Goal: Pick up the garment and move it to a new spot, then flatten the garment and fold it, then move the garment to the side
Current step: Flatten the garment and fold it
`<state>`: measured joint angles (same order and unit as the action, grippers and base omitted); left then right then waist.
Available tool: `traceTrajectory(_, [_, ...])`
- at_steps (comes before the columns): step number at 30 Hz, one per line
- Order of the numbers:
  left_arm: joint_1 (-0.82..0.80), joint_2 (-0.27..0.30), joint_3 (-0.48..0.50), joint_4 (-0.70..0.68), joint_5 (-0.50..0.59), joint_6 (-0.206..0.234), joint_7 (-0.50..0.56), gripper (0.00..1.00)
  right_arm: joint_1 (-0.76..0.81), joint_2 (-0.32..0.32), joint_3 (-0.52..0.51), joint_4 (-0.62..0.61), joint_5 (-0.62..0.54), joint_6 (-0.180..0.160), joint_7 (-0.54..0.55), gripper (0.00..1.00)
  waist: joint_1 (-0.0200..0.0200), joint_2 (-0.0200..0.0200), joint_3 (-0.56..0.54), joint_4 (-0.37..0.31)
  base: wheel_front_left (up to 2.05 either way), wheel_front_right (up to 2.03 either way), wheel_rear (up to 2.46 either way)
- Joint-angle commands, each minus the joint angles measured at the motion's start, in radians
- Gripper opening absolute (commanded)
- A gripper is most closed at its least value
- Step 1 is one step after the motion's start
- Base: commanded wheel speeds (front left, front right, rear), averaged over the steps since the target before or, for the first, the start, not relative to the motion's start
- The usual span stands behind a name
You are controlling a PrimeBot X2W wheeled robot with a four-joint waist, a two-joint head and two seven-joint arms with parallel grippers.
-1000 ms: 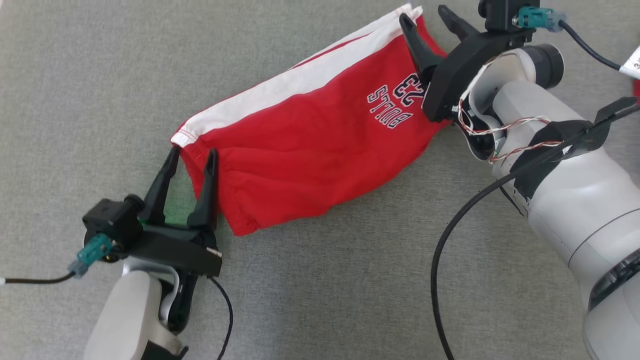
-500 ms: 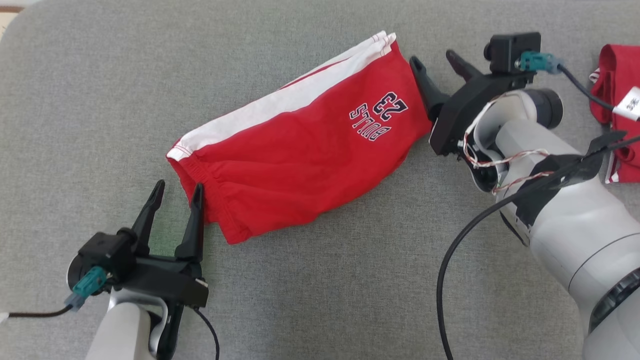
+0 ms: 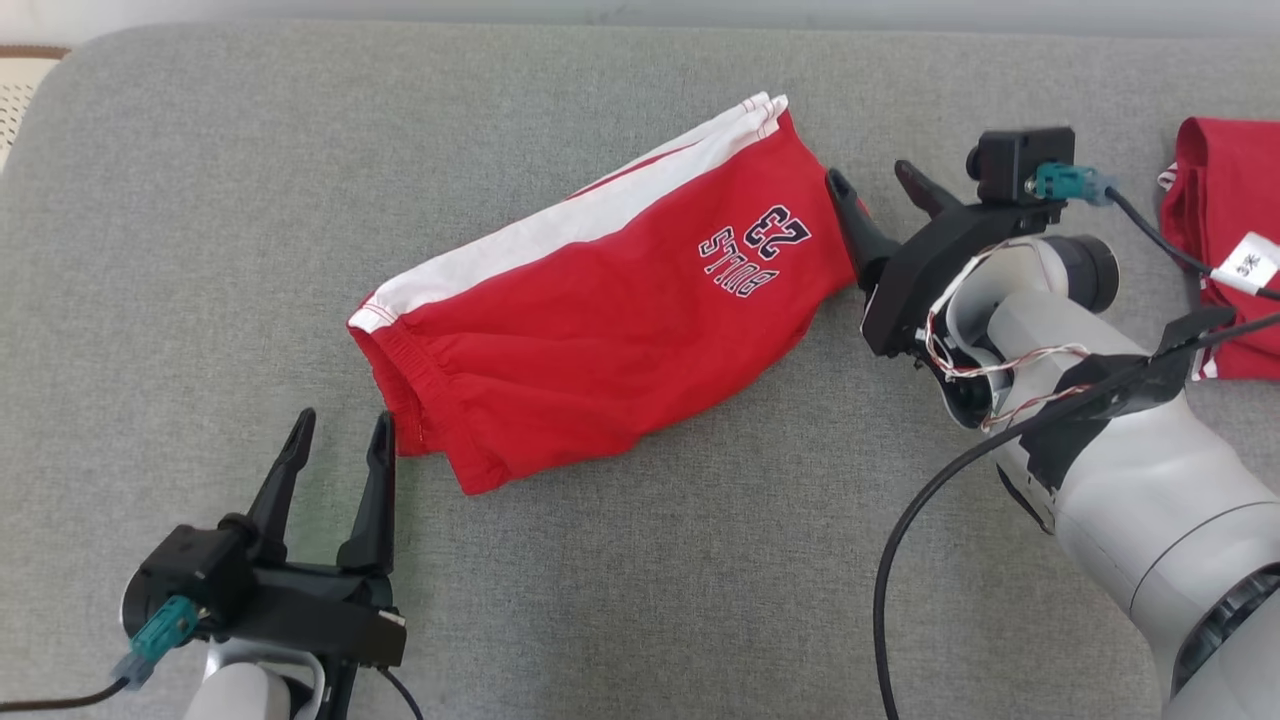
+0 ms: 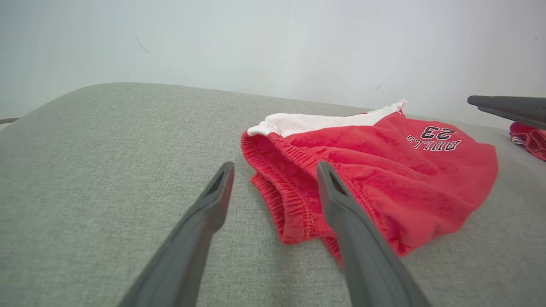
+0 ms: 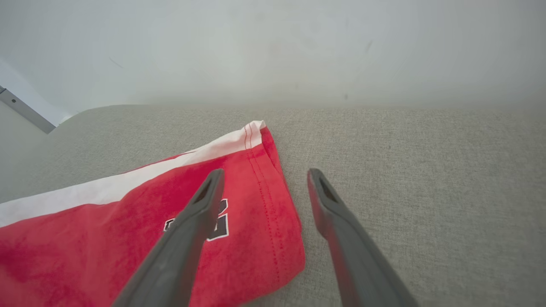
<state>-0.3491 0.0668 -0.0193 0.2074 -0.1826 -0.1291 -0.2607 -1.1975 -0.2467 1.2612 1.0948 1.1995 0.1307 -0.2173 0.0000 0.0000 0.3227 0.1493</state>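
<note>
Head view: folded red shorts (image 3: pixel 600 300) lie slantwise on the grey cushion (image 3: pixel 200 200); left gripper (image 3: pixel 343 418) spread, empty, near their waistband (image 3: pixel 400 372); right gripper (image 3: pixel 870 173) spread beside the right hem (image 3: pixel 822 232). Left wrist view: fingers (image 4: pixel 204 221) parted before the waistband. Right wrist view: fingers (image 5: pixel 196 221) parted astride the hem.
</note>
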Motion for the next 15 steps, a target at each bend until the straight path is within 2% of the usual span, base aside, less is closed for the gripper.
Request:
traceTrajectory(1, [0.019, 0.003, 0.008, -0.010, 0.008, 0.001, -0.004, 1.00, 0.015, -0.001, 0.005, 0.003, 0.010, 0.000, -0.005, 1.00, 0.0000, 0.0000, -0.007, 0.000, 0.00, 0.00, 0.00])
traceTrajectory(15, [0.109, -0.012, 0.073, -0.141, -0.003, 0.025, -0.004, 1.00, 0.102, -0.037, 0.011, 0.020, 0.043, 0.000, -0.023, 1.00, 0.0000, 0.0000, -0.035, 0.018, 0.00, 0.00, 0.00])
